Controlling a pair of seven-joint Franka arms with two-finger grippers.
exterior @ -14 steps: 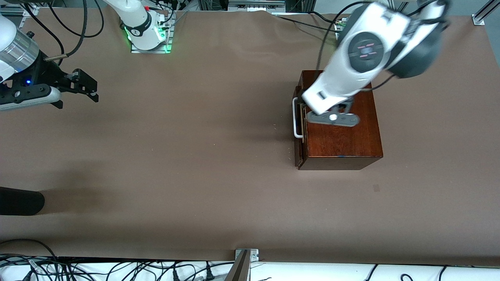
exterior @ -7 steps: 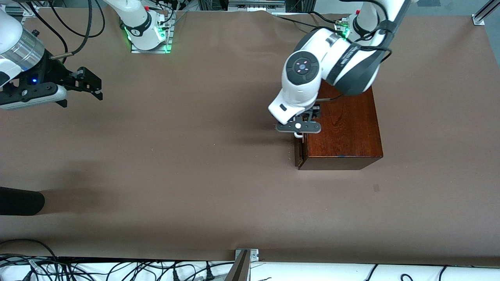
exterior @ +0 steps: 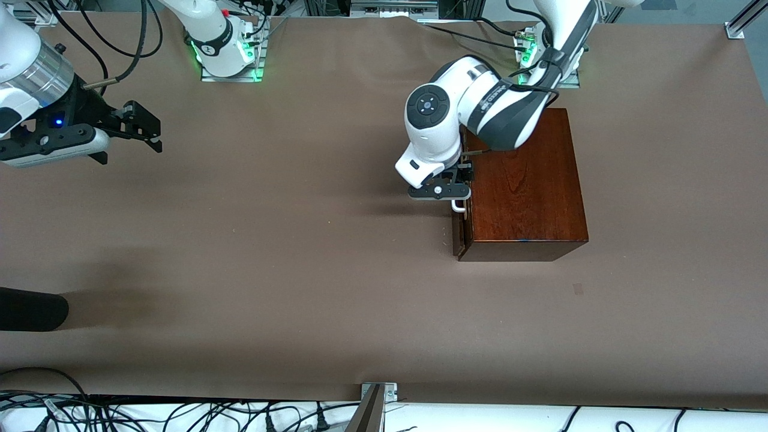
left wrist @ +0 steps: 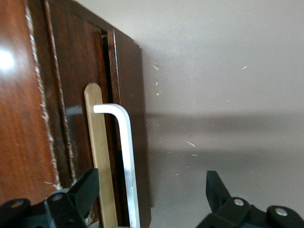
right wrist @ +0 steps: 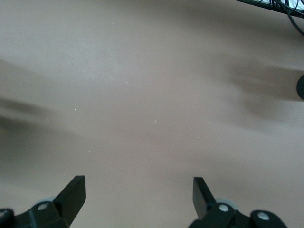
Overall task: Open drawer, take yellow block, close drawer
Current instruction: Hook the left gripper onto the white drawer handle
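The dark reddish-brown wooden box (exterior: 522, 192) stands toward the left arm's end of the table. Its drawer (left wrist: 127, 118) is pulled out only a crack; a thin pale strip (left wrist: 97, 156) shows beside the dark front. The white bar handle (exterior: 458, 207) sticks out from the front; in the left wrist view the handle (left wrist: 127, 156) runs between the fingers. My left gripper (left wrist: 149, 187) is open and straddles the handle without gripping it. My right gripper (exterior: 144, 129) is open and empty over bare table near the right arm's end. The yellow block is hidden.
A dark rounded object (exterior: 30, 309) lies at the table edge at the right arm's end, nearer the front camera. Cables (exterior: 180, 417) run along the front edge. Brown table surface (exterior: 300, 240) spreads between the two grippers.
My left arm has swung down from over the box top to the drawer front, bringing its gripper around the handle. My right gripper has drifted slightly toward the table's middle.
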